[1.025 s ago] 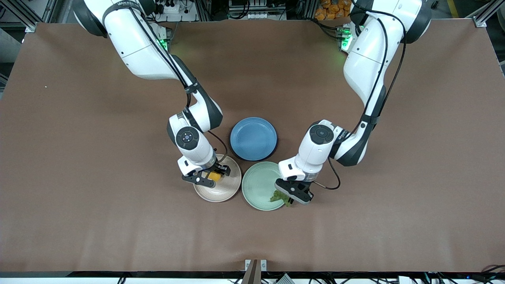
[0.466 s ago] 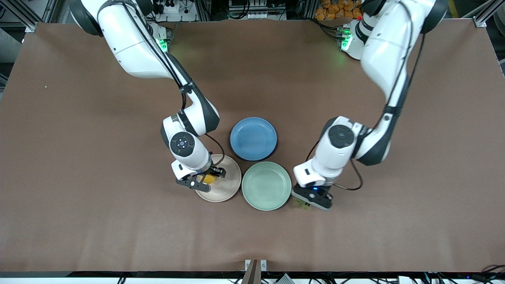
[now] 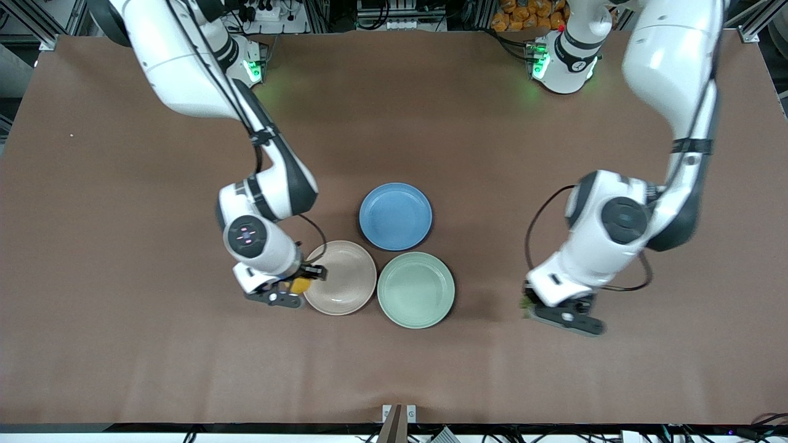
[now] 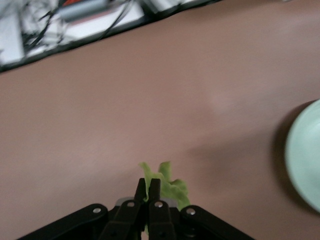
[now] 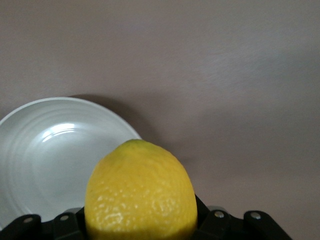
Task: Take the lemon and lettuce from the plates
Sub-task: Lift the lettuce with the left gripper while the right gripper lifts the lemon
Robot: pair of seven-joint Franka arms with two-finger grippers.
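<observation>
Lemon [image 5: 140, 192] gripped by right end effector [image 3: 294, 288]; lettuce [image 4: 166, 186] pinched by left end effector [image 3: 557, 312].

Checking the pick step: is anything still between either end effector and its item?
No. The right end effector grips the lemon, and the left end effector grips the lettuce. Both plates lie bare.

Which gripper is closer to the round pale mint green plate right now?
Right. The right gripper, shut on the yellow lemon, is over the beige-pink plate's edge, beside the pale mint green plate. The left gripper, holding lettuce, is over bare table.
</observation>
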